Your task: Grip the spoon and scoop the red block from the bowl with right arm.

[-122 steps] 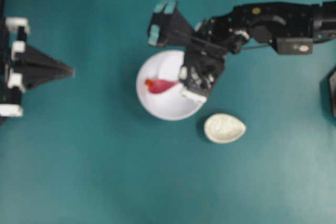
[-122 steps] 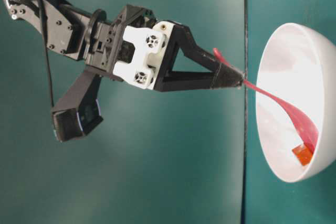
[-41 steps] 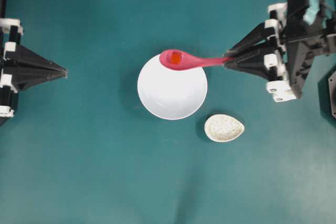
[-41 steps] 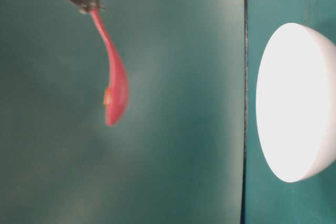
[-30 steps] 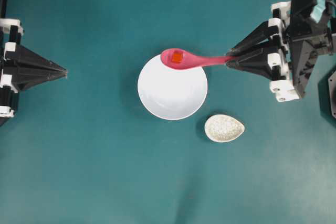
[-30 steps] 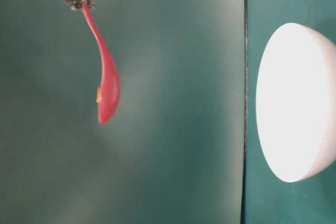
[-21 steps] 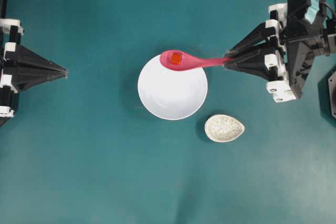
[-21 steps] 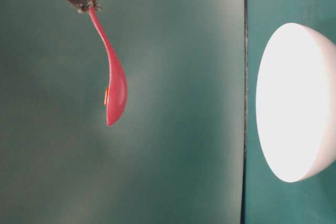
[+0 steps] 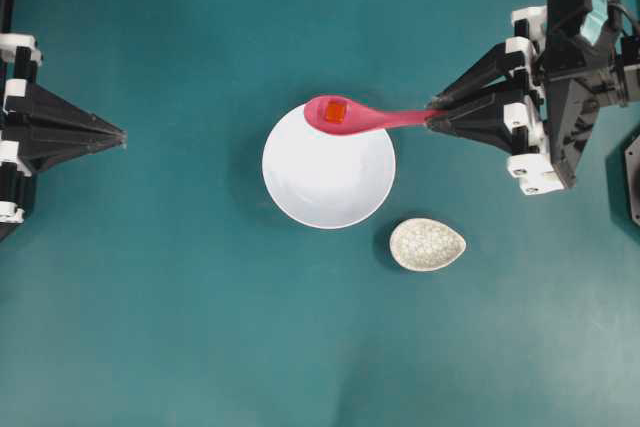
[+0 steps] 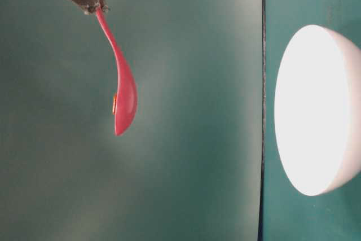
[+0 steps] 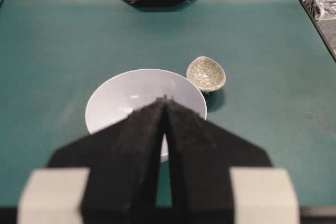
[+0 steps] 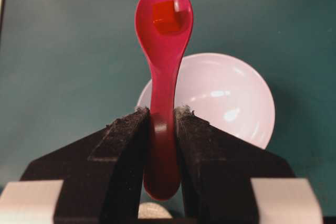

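Right wrist view: spoon (image 12: 163, 77) handle clamped between jaws.

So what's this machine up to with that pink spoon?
The right gripper is clamped on the handle of a pink soup spoon, holding it in the air above the far rim of the white bowl. A small red block sits in the spoon's scoop, so it is already out of the bowl, which looks empty. The left gripper is shut and idle off to the side. A speckled cream spoon rest lies beside the bowl, untouched.
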Available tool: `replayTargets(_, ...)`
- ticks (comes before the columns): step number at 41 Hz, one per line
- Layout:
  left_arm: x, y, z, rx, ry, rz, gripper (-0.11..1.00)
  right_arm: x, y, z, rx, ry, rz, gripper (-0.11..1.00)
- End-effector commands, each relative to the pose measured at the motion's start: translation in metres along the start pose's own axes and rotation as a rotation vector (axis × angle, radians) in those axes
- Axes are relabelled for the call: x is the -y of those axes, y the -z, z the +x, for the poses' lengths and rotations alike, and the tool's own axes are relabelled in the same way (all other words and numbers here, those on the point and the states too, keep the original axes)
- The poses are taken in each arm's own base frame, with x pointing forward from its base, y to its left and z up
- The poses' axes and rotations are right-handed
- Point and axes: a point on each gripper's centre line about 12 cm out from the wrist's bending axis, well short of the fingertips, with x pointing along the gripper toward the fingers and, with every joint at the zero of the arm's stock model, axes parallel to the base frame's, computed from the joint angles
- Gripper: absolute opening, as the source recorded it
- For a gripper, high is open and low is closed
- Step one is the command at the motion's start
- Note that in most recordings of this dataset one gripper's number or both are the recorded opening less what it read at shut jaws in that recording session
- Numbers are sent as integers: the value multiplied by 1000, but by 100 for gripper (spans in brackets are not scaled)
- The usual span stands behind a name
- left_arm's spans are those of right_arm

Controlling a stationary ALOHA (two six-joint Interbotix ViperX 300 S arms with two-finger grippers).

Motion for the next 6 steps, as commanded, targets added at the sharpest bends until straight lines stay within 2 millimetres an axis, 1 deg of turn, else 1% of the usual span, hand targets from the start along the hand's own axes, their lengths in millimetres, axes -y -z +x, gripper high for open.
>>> replayTargets(1,0,-12,1,31,1,3,0,-5,-14,-3,40,-14,0,24)
replayTargets(6,0,-12,1,31,1,14,0,-5,-13,0,30,-12,0,24)
